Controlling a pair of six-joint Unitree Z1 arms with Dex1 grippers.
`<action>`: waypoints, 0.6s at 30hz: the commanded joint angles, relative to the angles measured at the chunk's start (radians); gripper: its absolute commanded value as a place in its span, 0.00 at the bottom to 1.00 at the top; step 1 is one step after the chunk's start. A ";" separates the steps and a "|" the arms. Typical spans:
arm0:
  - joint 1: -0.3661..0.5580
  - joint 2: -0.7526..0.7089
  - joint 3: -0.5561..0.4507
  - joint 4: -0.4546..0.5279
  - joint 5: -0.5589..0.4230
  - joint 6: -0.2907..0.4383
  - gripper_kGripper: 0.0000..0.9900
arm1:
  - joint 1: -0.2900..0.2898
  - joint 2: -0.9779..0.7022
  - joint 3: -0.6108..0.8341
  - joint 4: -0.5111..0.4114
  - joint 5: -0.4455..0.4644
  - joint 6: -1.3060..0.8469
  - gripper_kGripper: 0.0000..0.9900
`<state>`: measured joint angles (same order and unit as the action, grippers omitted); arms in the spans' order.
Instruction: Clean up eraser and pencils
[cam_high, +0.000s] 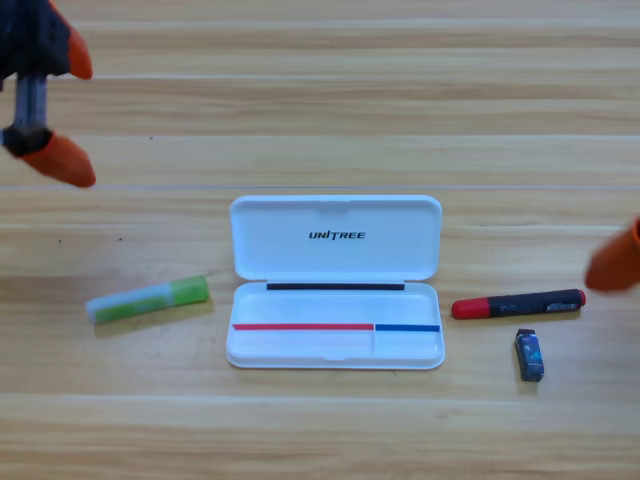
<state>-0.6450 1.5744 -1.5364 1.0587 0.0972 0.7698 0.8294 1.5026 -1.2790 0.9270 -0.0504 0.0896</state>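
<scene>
The stubby green and whitish pencil (148, 299) lies flat on the table, left of the open white case (335, 240). To the right of the case lies the slim black pencil with a red end (517, 303), and the small dark eraser (529, 355) sits just below it. My left gripper (82, 118) is drawn back in the top left corner, open and holding nothing, far above the green pencil. Only one orange jaw tip of my right gripper (615, 258) shows at the right edge, just above the black pencil's end.
The case's lid stands open toward the back, and its tray (300, 345) faces up with nothing loose in it. Bare wooden table lies all around the three items.
</scene>
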 joint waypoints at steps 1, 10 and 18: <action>0.163 0.225 -0.090 0.084 0.010 0.017 1.00 | -0.047 0.097 0.121 -0.043 0.009 0.021 1.00; 0.223 0.421 -0.128 0.103 -0.062 0.019 0.99 | -0.047 0.306 0.079 -0.177 0.041 0.349 0.99; 0.226 0.475 -0.022 0.007 -0.139 0.057 1.00 | -0.047 0.481 0.012 -0.228 0.040 0.495 0.96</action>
<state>-0.4365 2.0055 -1.6426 1.1317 -0.0267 0.8053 0.8026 1.8560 -1.2483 0.7266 -0.0161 0.5449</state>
